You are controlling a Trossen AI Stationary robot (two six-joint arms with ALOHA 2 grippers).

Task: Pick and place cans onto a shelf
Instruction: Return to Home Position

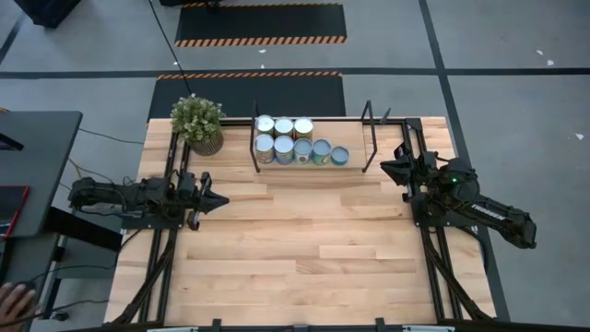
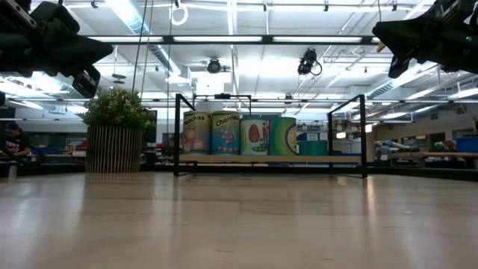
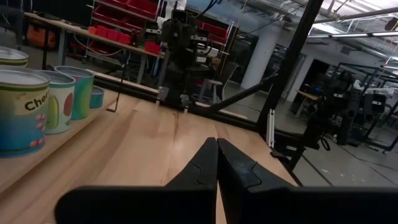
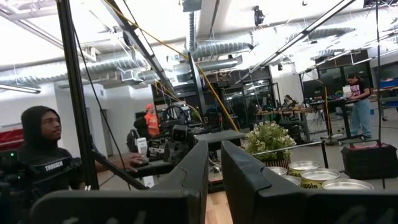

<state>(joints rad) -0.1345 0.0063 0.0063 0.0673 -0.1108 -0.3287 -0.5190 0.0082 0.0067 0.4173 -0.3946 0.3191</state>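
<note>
Several cans [image 1: 295, 140] stand upright in two rows on the shelf [image 1: 369, 138] at the table's far middle. The low view shows them [image 2: 239, 133] on its light wood surface [image 2: 321, 158], between black end frames. My left gripper [image 1: 221, 198] hovers at the table's left, pointing level toward the right, shut and empty [image 3: 217, 155]. My right gripper [image 1: 385, 166] hovers at the table's right beside the shelf's right frame, tipped slightly upward. Its fingers [image 4: 214, 168] are slightly open with nothing between them. Both grippers are well clear of the cans.
A potted plant [image 1: 197, 123] stands at the far left corner, next to the shelf. The bare wooden tabletop [image 1: 304, 249] stretches from the shelf to the near edge. A dark desk [image 1: 37, 166] stands left of the table. A person [image 4: 40, 149] shows in the room beyond.
</note>
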